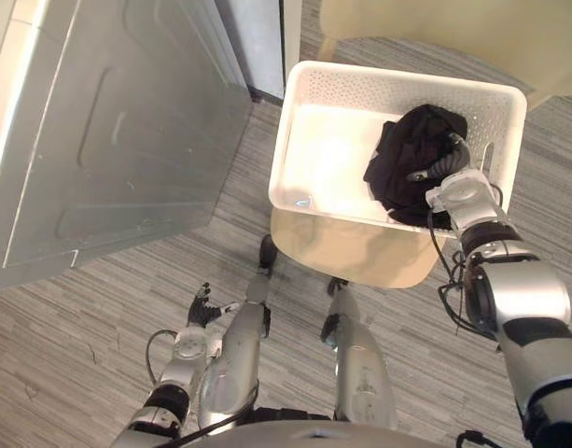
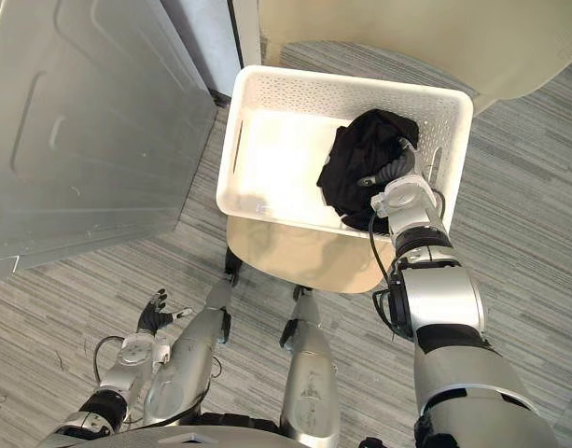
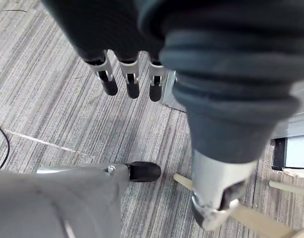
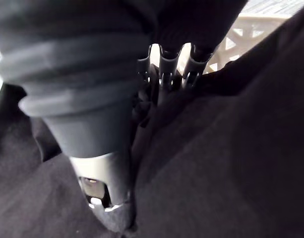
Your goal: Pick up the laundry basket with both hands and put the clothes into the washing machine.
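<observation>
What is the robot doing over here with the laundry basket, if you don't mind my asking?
The robot's right hand is down in the black clothes piled at one end of the white laundry basket, which sits on a beige stool. Its left hand hangs open, low over the floor, holding nothing. The basket is not yet lifted, and a grey metal panel stands to the robot's left.
</observation>
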{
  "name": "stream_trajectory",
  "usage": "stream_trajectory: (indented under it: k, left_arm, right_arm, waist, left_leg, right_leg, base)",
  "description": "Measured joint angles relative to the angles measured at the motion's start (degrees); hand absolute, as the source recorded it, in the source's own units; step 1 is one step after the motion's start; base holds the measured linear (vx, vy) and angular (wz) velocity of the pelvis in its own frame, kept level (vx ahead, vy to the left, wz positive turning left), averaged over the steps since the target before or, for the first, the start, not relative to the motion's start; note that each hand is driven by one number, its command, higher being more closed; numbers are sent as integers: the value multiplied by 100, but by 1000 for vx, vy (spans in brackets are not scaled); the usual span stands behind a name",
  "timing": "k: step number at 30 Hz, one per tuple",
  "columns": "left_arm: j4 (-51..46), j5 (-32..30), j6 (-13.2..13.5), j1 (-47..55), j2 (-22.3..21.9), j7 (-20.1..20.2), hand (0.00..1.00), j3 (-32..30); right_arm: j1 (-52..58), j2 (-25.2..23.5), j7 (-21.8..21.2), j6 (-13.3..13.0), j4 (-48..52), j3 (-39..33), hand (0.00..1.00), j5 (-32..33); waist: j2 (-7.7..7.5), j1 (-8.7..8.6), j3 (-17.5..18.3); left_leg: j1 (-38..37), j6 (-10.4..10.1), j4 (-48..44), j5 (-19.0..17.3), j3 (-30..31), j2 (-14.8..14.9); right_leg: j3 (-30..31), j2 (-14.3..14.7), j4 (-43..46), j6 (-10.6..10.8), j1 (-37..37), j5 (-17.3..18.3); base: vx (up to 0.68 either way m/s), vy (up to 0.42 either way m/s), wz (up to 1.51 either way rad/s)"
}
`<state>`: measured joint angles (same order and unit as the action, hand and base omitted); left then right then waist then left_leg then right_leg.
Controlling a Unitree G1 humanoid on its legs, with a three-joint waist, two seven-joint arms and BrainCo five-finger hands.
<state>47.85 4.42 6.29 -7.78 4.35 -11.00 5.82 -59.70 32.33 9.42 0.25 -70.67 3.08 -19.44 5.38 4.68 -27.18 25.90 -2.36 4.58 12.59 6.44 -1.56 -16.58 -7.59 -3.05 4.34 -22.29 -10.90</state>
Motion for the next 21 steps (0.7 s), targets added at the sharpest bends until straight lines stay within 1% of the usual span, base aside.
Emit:
stream_trajectory:
  k: [2, 3, 9, 13, 16, 21]
  left_arm:
    - [-5, 1, 0, -5, -10, -11, 0, 1]
    - [-2, 1, 0, -24, -11, -19, 0, 2]
    - [-9, 4, 3, -183, -46, -105, 0, 3]
    - [-9, 54, 7, -214, -53, -128, 0, 3]
    - [-9, 60, 9, -215, -102, -136, 0, 1]
    - [1, 181, 12, -216, -111, -143, 0, -2]
  right_arm:
    - [0, 0, 1, -1, -1, 27, 0, 0]
    - [1, 0, 4, -3, 0, 30, 100, 0]
    - [43, 10, 144, -2, -4, 109, 100, -3]
    - [52, 32, 144, -1, -4, 115, 100, -5]
    - [71, 18, 137, 2, -8, 114, 100, -5]
    - [110, -38, 115, 13, -10, 113, 100, -2]
  waist:
    - [3, -1, -1]
    - [5, 0, -3]
    - [8, 11, -4]
    - [38, 30, -19]
    - [98, 50, -48]
    - [99, 123, -48]
  left_leg:
    - [0, -1, 2, -1, 1, 0]
    - [3, -1, 5, -1, 4, 1]
    - [18, -3, 29, -1, 43, 0]
    - [28, -3, 5, 0, 70, 2]
    - [50, 9, -2, 38, 116, 2]
    - [58, -2, -3, 47, 131, 11]
  right_leg:
    - [0, 1, 0, 0, -1, 0]
    - [-1, 2, 0, 0, -2, 1]
    - [-30, 4, 1, -2, -3, 4]
    - [-54, 10, 1, -9, -4, 9]
    - [-107, 13, 2, -21, -2, 22]
    - [-121, 24, 2, -27, -3, 29]
  base:
    - [0, 0, 0]
    - [0, 0, 0]
    - [11, 5, 1]
    - [38, 11, 3]
    - [50, 8, 7]
    - [32, 8, 2]
